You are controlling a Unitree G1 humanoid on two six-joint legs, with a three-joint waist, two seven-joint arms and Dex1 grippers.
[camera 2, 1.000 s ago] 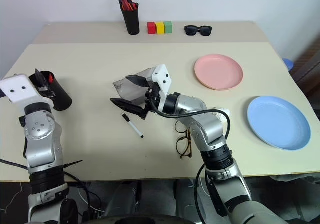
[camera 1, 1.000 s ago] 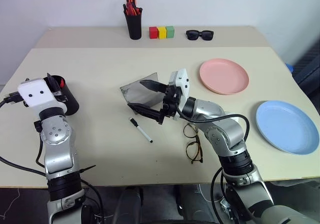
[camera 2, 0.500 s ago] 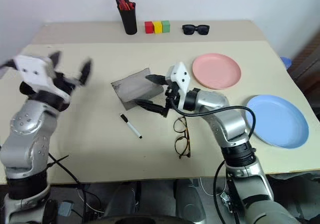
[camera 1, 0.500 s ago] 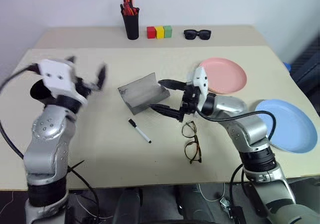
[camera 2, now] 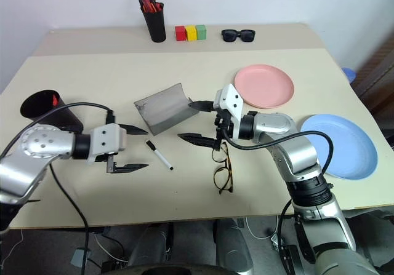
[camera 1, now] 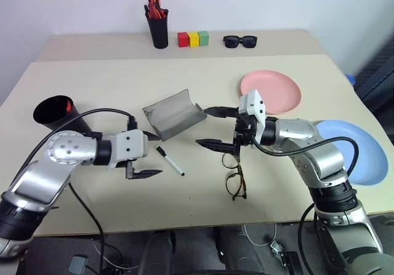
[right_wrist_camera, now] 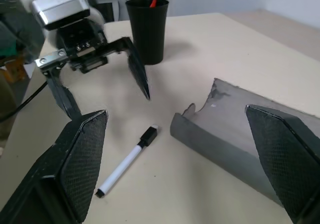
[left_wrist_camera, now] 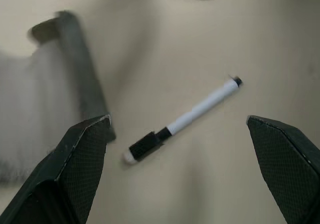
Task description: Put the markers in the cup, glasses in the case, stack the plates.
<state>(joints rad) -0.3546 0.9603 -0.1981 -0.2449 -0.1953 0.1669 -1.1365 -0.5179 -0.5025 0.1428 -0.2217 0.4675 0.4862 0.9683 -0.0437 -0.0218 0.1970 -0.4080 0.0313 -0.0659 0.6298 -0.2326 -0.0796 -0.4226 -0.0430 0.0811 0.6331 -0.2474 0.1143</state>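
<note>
Progress at this moment appears partial: one red-tipped marker (camera 1: 68,106) already stands in the black cup (camera 1: 58,115) near the left edge of the tabletop (camera 1: 92,78), while the white marker (camera 1: 172,160) lies on the table between the two arms. Its long axis runs diagonally, the black cap toward the far left and the thin tip toward the near right. The grey case (camera 1: 174,113) rests open just beyond it, toward the middle of the table, with nothing visible inside. The glasses (camera 1: 234,173) lie folded near the front edge, their long axis running roughly front to back, close below the right gripper (camera 1: 217,127). The pink plate (camera 1: 270,92) and the blue plate (camera 1: 348,152) sit apart along the right side, unstacked.

The left gripper (camera 1: 145,155) hovers low just beside the capped end of the white marker, jaws spread wide and empty; the wrist view frames the pen between its fingertips. The right gripper is likewise wide open and holds nothing.

Remaining, as judged: second marker, glasses, plates.
</note>
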